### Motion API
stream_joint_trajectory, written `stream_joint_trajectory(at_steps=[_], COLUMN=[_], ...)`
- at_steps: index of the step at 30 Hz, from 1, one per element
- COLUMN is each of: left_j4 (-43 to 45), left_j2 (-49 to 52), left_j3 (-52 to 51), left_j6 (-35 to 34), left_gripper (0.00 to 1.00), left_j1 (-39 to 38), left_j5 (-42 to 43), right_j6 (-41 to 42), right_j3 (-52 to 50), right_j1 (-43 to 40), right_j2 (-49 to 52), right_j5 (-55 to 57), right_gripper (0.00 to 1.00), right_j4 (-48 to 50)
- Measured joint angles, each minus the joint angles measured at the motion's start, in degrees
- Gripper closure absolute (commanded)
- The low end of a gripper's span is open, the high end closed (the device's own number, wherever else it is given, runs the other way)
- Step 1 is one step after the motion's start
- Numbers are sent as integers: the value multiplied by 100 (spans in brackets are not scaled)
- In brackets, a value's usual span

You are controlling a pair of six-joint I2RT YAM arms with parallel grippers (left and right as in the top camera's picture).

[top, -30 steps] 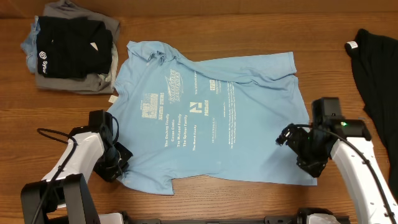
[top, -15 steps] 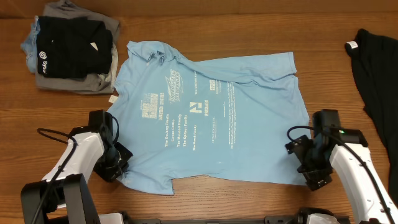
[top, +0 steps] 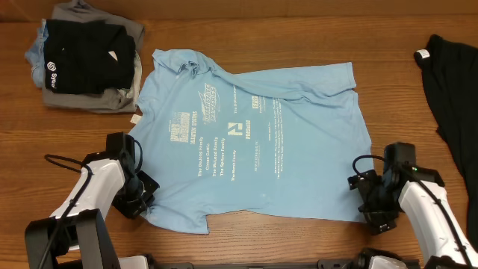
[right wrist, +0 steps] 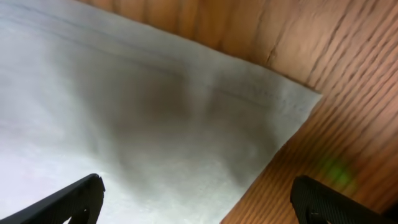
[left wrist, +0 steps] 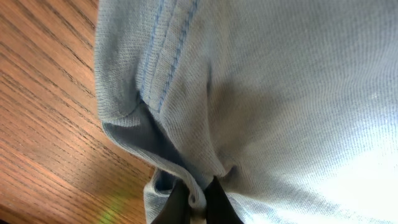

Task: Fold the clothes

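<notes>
**Inspector:** Where is the light blue T-shirt (top: 250, 142) lying?

**Recorder:** It is lying spread flat in the middle of the wooden bench (top: 299, 37), with its white lettering facing up and its collar pointing toward the far left. Light wrinkles are running along its far edge.

**Inspector:** What is the left end effector (left wrist: 194, 200) doing?

**Recorder:** It is gripping the near-left corner of the T-shirt. In the left wrist view its fingers (left wrist: 221, 206) are pressing together with a bunched fold of blue cloth caught between them, and the stitched hem is curling just above. From overhead, the cloth is puckering around that grip.

**Inspector:** And the right end effector (right wrist: 199, 202)?

**Recorder:** It is standing wide apart and holding nothing. It is sitting at the near-right corner of the T-shirt. In the right wrist view the two dark fingertips (right wrist: 74, 199) are showing at the lower edges, and the shirt corner is lying flat between and beyond them. I cannot tell whether they are touching the cloth or the bench.

**Inspector:** Other garments?

**Recorder:** A stack of folded garments (top: 86, 63) is sitting at the far left, close to the T-shirt's collar. A black one with a white logo is lying on top of grey and blue ones. A black garment (top: 452, 97) is lying at the right edge of the bench, partly out of frame and well apart from the T-shirt. Its white tag (top: 423, 54) is showing at its far end.
</notes>
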Motion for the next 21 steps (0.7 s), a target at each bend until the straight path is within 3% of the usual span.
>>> stream_joint_trajectory(at_steps=[6, 12, 14, 15, 18, 21], left_j4=[0, -2, -2, 0, -2, -44], left_j2=[0, 0, 0, 0, 0, 0], left_j3=[0, 0, 0, 0, 0, 7], left_j6=[0, 4, 4, 4, 7, 9], left_gripper=[96, 96, 96, 96, 96, 96], left_j1=[0, 0, 0, 0, 0, 0], left_j5=[2, 2, 2, 2, 2, 4], right_j6=[304, 463, 461, 487, 535, 566], right_j3=[-450, -474, -476, -476, -481, -481], right_j1=[0, -4, -4, -4, -4, -4], right_j2=[0, -13, -13, -13, -13, -13], right_j5=[-153, -275, -304, -319, -330, -372], right_gripper=[3, 32, 52, 70, 96, 96], right_j4=[210, 262, 267, 264, 273, 264])
